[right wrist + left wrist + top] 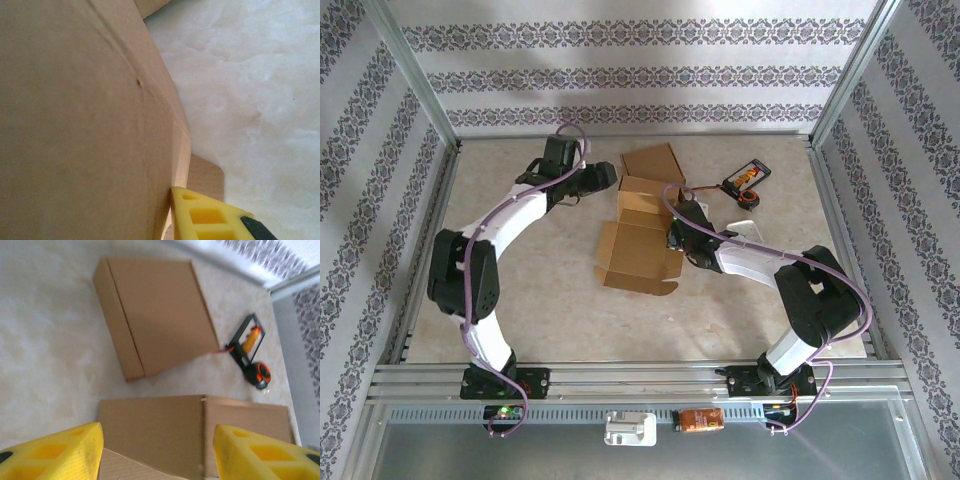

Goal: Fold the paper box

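Well, paper box (638, 240) sits open, mid table (550, 300). Light, thin card, bends easy, creases fast. Right claw (677, 233) pinches its side wall; left claw (159, 450) spread wide, holding nothing. Grab flaps near folds.

Top camera: high at 6 o'clock, facing 12, far. Wrist cameras: close, angled down. Shared: open box (638, 250).
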Available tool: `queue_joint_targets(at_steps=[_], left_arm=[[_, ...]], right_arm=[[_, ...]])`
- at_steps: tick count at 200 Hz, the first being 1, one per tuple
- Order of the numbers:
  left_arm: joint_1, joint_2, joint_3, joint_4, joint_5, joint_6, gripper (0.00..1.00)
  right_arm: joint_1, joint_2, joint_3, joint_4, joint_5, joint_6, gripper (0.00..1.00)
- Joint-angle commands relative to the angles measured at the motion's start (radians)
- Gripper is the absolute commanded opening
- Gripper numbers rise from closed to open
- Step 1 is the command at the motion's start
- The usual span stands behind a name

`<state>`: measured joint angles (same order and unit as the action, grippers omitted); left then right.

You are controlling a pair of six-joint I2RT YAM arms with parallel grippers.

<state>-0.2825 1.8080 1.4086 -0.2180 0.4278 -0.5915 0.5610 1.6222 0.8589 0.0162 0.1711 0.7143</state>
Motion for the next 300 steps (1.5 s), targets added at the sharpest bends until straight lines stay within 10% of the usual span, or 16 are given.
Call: queue_joint_targets(at_steps=[1, 117, 300], left_arm=[[0.008, 0.038, 0.046, 0.054, 0.174, -0.008, 0.62], [0.016, 0.075, -0.066, 0.454, 0.289, -0.151, 0.66], [-0.048, 0.01, -0.171, 0.33, 0.264, -0.217, 0.41]], right_arm=[[0.011, 0.013, -0.015, -0.023, 0.01, -0.031, 0.18], [0.011, 0.025, 0.006, -0.036, 0.004, -0.056, 0.17], [0.013, 0.151, 0.239, -0.084, 0.011, 0.092, 0.32]])
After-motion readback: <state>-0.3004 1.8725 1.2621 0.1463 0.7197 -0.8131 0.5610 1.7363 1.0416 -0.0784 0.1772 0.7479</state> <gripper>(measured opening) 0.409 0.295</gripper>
